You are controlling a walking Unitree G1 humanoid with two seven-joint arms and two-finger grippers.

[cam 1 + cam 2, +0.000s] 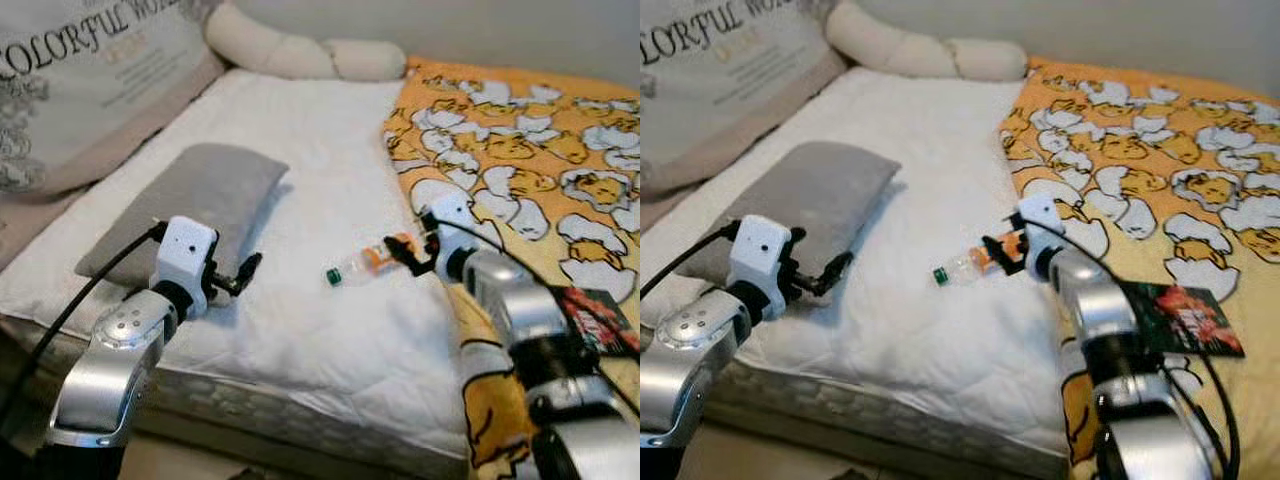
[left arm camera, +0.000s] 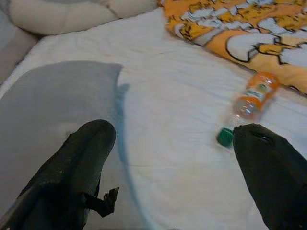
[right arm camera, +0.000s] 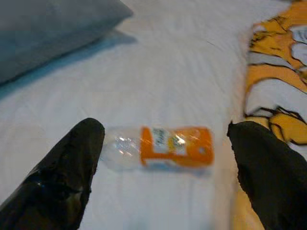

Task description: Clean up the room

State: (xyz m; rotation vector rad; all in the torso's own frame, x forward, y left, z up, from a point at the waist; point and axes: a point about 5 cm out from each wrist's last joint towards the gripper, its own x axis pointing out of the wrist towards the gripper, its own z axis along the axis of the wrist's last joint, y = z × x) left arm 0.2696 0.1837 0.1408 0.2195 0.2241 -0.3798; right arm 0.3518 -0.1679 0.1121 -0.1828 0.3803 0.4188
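One bottle [image 3: 160,147] — between spread right gripper [image 3: 163,167] fingers — beside blanket [image 3: 278,96] edge.

My matt black right gripper [image 3: 163,158], fingers spread, frames a clear glossy plastic bottle [image 3: 158,147] with a shiny orange paper-like label and a smooth green cap (seen from my head camera), lying on a soft white quilted cloth mattress cover [image 1: 330,200]. Beside it lie a printed orange-and-white cloth blanket [image 1: 520,160] and a smooth matt grey fabric pillow [image 1: 190,205]. My arms are brushed silver metal with glossy white plastic wrists, and my left gripper [image 2: 177,167] looks rough and dull.
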